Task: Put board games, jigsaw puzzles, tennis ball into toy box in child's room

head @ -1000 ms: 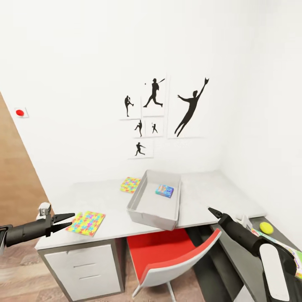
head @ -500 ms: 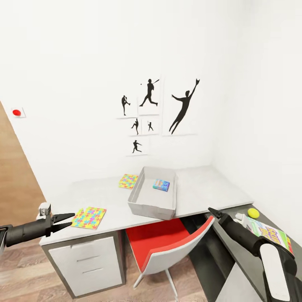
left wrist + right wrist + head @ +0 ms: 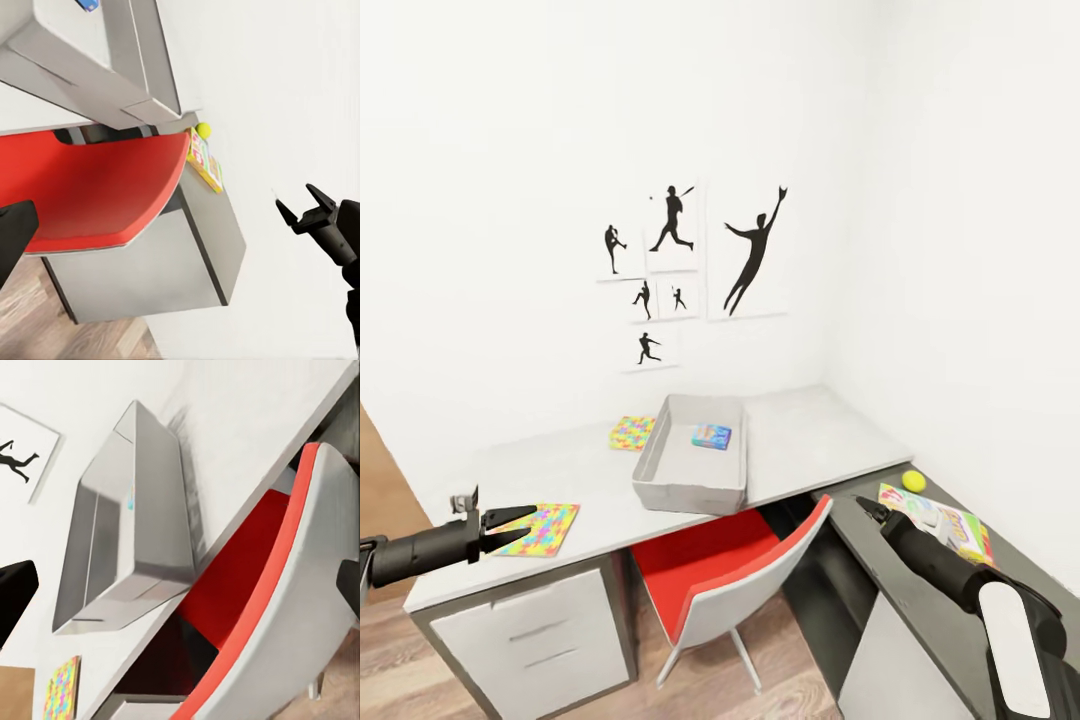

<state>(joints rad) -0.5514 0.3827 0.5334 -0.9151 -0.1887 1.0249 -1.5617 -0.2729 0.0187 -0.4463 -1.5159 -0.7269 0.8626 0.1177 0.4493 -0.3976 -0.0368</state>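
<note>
The grey toy box [image 3: 685,492] stands on the table [image 3: 810,440] and holds one blue board game [image 3: 711,436]. One jigsaw puzzle [image 3: 631,433] lies behind the box's left side. Another jigsaw puzzle [image 3: 540,528] lies at the table's front left, just beyond my open left gripper [image 3: 518,522]. On the table's right wing sit the tennis ball [image 3: 913,481] and a white-green board game [image 3: 950,522]. My right gripper [image 3: 872,510] hovers beside that game, empty; in the left wrist view the right gripper [image 3: 300,204] shows its fingers apart. The bed is out of view.
A red chair with a white shell [image 3: 730,575] is tucked under the table between my arms. White drawers [image 3: 530,630] sit under the left end. Black sports silhouettes [image 3: 690,260] hang on the white wall. Wood-plank floor [image 3: 420,680] shows at the lower left.
The whole picture has slid left, so the camera has turned right. The brown door has nearly left the view and more of the table's right wing shows. Both arms keep their pose.
</note>
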